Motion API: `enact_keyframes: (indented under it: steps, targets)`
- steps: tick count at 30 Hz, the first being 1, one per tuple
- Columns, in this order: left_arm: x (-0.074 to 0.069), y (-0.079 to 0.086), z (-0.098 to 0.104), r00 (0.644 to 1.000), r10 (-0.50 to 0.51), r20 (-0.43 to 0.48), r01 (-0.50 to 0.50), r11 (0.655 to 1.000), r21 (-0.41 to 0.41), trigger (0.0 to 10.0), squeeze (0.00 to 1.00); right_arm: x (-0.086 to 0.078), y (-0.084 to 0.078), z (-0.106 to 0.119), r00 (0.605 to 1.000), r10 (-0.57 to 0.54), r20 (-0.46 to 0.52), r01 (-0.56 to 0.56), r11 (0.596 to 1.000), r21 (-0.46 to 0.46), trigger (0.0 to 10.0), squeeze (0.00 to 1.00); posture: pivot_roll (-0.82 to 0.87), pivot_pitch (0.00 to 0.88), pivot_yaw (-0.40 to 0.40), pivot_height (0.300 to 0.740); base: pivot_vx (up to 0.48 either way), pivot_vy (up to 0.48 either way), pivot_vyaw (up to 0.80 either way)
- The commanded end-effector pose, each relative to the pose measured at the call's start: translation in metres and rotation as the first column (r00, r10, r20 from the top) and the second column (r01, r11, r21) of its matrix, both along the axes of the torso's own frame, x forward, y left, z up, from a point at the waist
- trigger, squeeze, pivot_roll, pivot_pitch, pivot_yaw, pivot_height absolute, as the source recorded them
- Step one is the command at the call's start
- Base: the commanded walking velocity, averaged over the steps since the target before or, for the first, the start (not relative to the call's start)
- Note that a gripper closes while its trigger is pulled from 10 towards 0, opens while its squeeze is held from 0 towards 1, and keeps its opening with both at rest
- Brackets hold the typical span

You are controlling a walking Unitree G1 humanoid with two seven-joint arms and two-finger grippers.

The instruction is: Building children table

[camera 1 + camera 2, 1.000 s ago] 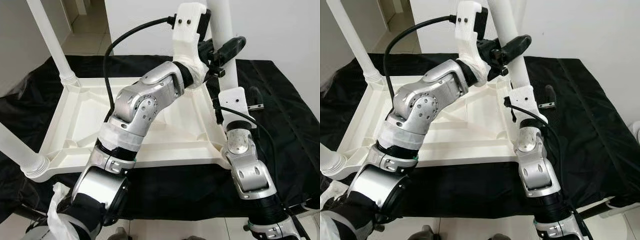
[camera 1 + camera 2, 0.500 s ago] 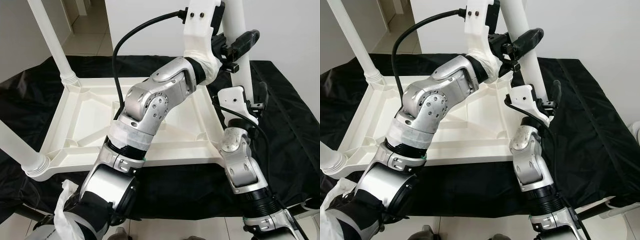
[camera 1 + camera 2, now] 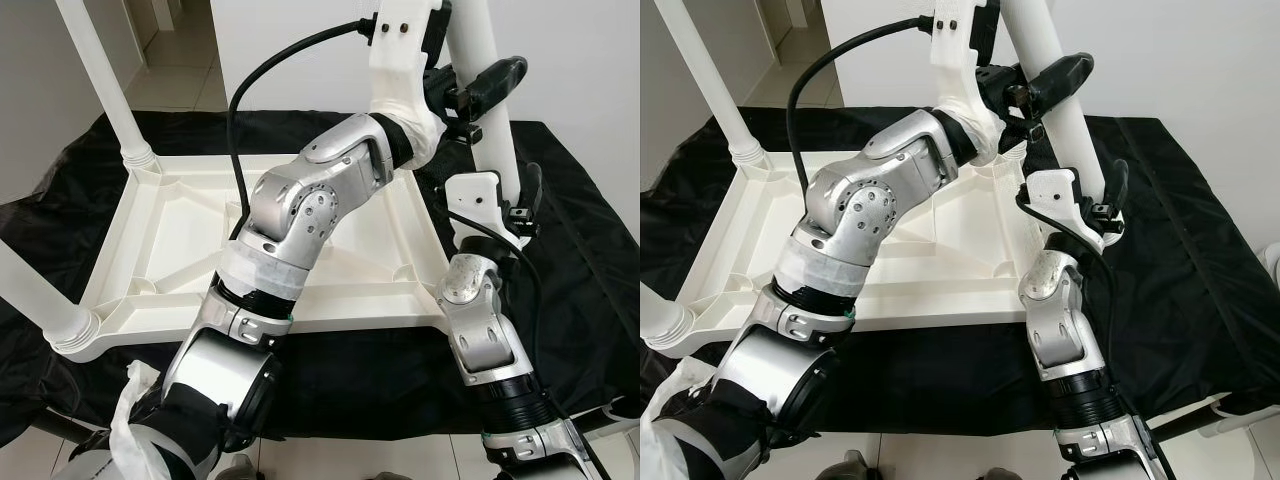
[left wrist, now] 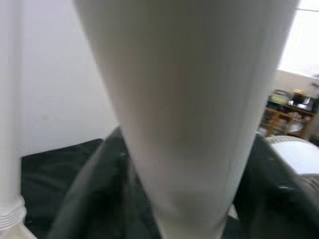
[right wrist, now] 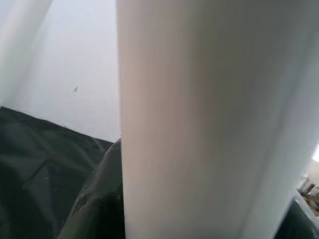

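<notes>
Nearest me, my two silver arms rise from the frame's lower edge over the black cloth [image 3: 590, 270] that covers the desk. On it lies one white children's table top [image 3: 180, 250], upside down, its ribbed underside facing up. I count four white legs in all: one screwed into the near left corner [image 3: 30, 290], cut off by the frame edge; one standing in the far left corner [image 3: 105, 85], its upper end out of frame; a third leg [image 3: 488, 90] held at the right side of the table top, leaning slightly, its top also cropped; and a fourth in the far right corner, mostly hidden behind my left gripper. The right pincer [image 3: 525, 205] sits low on this third leg, one black finger visible on its far side, clamped around it. Higher up, the left pincer [image 3: 478, 92] grips the same leg, its black fingers [image 3: 495, 80] wrapped across the front. I cannot tell whether the leg's foot meets the corner socket; my right wrist hides it. Both wrist views are blurred, the pale leg [image 4: 189, 114] close before each lens.
</notes>
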State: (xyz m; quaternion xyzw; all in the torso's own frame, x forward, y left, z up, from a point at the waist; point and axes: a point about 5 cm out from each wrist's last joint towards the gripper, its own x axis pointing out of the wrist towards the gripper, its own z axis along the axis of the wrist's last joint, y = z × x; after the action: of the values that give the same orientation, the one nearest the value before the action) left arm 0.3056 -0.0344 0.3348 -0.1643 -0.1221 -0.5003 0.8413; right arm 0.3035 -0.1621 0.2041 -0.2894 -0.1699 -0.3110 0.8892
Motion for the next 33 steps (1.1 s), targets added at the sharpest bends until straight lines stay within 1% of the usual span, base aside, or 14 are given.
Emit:
enact_keyframes:
  steps: [1, 5, 7, 8, 10, 12, 16, 18, 19, 20, 21, 24, 29, 33]
  targets:
    - [-0.002, -0.003, 0.002, 1.0, -0.008, 0.019, 0.007, 1.0, 0.012, 10.0, 1.0, -0.001, -0.002, 0.003, 0.999, -0.012, 0.038, 0.012, 1.0, 0.005, 10.0, 0.0, -0.01, 0.0, 0.017, 0.74, 0.0, 0.0, 0.0]
    - [-0.006, -0.003, 0.001, 0.998, -0.035, 0.053, 0.033, 0.999, 0.027, 10.0, 1.0, -0.001, -0.002, 0.005, 0.999, 0.012, 0.05, -0.015, 0.999, 0.044, 10.0, 0.0, -0.01, 0.0, 0.015, 0.74, 0.0, 0.0, 0.0]
    - [-0.014, -0.002, -0.003, 0.987, -0.08, 0.138, 0.07, 0.995, 0.077, 10.0, 0.0, -0.001, -0.001, 0.009, 0.994, 0.081, 0.073, -0.088, 0.991, 0.104, 10.0, 0.0, -0.01, 0.0, 0.015, 0.74, 0.0, 0.0, 0.0]
    - [-0.017, 0.001, -0.007, 0.975, -0.108, 0.194, 0.086, 0.99, 0.114, 10.0, 0.0, -0.001, -0.001, 0.014, 0.987, 0.132, 0.09, -0.142, 0.984, 0.108, 10.0, 0.0, -0.01, 0.0, 0.014, 0.74, 0.0, 0.0, 0.0]
    - [-0.017, 0.001, -0.007, 0.975, -0.108, 0.194, 0.086, 0.99, 0.114, 10.0, 0.0, -0.001, -0.001, 0.014, 0.987, 0.132, 0.09, -0.142, 0.984, 0.108, 10.0, 0.0, -0.01, 0.0, 0.014, 0.74, 0.0, 0.0, 0.0]
    - [-0.021, 0.009, -0.015, 0.955, -0.162, 0.249, 0.122, 0.978, 0.167, 10.0, 0.0, -0.002, -0.005, 0.017, 0.971, 0.219, 0.095, -0.231, 0.962, 0.146, 10.0, 0.0, -0.01, 0.0, 0.013, 0.74, 0.0, 0.0, 0.0]
    - [-0.021, 0.009, -0.015, 0.955, -0.162, 0.249, 0.122, 0.978, 0.167, 10.0, 0.0, -0.002, -0.005, 0.017, 0.971, 0.219, 0.095, -0.231, 0.962, 0.146, 10.0, 0.0, -0.01, 0.0, 0.013, 0.74, 0.0, 0.0, 0.0]
    - [-0.03, 0.016, -0.021, 0.929, -0.234, 0.286, 0.179, 0.962, 0.206, 10.0, 0.0, -0.002, -0.013, 0.013, 0.935, 0.349, 0.063, -0.354, 0.907, 0.227, 10.0, 0.0, -0.02, 0.0, 0.015, 0.74, 0.0, 0.0, 0.0]
    - [-0.03, 0.016, -0.021, 0.929, -0.234, 0.286, 0.179, 0.962, 0.206, 10.0, 0.0, -0.002, -0.013, 0.013, 0.935, 0.349, 0.063, -0.354, 0.907, 0.227, 10.0, 0.0, -0.02, 0.0, 0.015, 0.74, 0.0, 0.0, 0.0]
    - [-0.035, 0.019, -0.023, 0.914, -0.268, 0.305, 0.206, 0.953, 0.222, 10.0, 0.0, -0.004, -0.018, 0.01, 0.912, 0.405, 0.056, -0.405, 0.876, 0.262, 10.0, 0.0, -0.02, 0.0, 0.015, 0.74, 0.0, 0.0, 0.0]
    - [-0.035, 0.019, -0.023, 0.914, -0.268, 0.305, 0.206, 0.953, 0.222, 10.0, 0.0, -0.004, -0.018, 0.01, 0.912, 0.405, 0.056, -0.405, 0.876, 0.262, 10.0, 0.0, -0.02, 0.0, 0.015, 0.74, 0.0, 0.0, 0.0]
    - [-0.043, 0.023, -0.029, 0.892, -0.317, 0.321, 0.242, 0.937, 0.252, 10.0, 0.0, -0.008, -0.027, 0.005, 0.874, 0.48, 0.074, -0.475, 0.813, 0.336, 10.0, 0.0, -0.02, 0.0, 0.013, 0.74, 0.0, 0.0, 0.0]
    - [-0.044, 0.027, -0.037, 0.893, -0.328, 0.31, 0.243, 0.928, 0.282, 10.0, 0.0, -0.014, -0.032, 0.003, 0.864, 0.496, 0.085, -0.49, 0.792, 0.364, 10.0, 0.0, -0.02, 0.0, 0.013, 0.74, 0.0, 0.0, 0.0]
    - [-0.036, 0.034, -0.05, 0.914, -0.299, 0.274, 0.211, 0.927, 0.309, 10.0, 0.0, -0.022, -0.033, -0.004, 0.861, 0.502, 0.077, -0.489, 0.777, 0.396, 10.0, 0.0, -0.02, 0.0, 0.018, 0.74, 0.0, 0.0, 0.0]
